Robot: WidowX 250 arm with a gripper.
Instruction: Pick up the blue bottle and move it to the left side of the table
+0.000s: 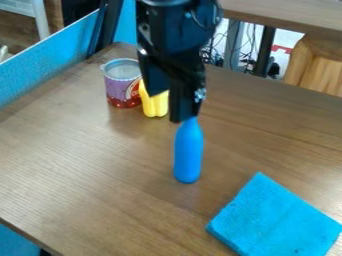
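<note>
Worktop (120,185) of brown wood lies under the blue bottle (188,152), with a blue panel (47,68) along its far-left edge. Black gripper (171,107) hangs right at the bottle's narrow top; I cannot tell whether it is clenched on the neck or merely in front of it. Nearer the camera, to the bottle's right, lies a thick square blue cloth (275,217), probably soft. Beyond the bottle, to its left, stand a purple-and-red can (122,86) and a yellow lobed object (155,104). The bottle, upright or nearly so, looks light, smooth, fairly stiff and perhaps slippery; its round body should give a steadier grip than its tapering neck. Bare wood extends to the bottle's left and right; the can and yellow object limit room behind it, the cloth in front-right.
</note>
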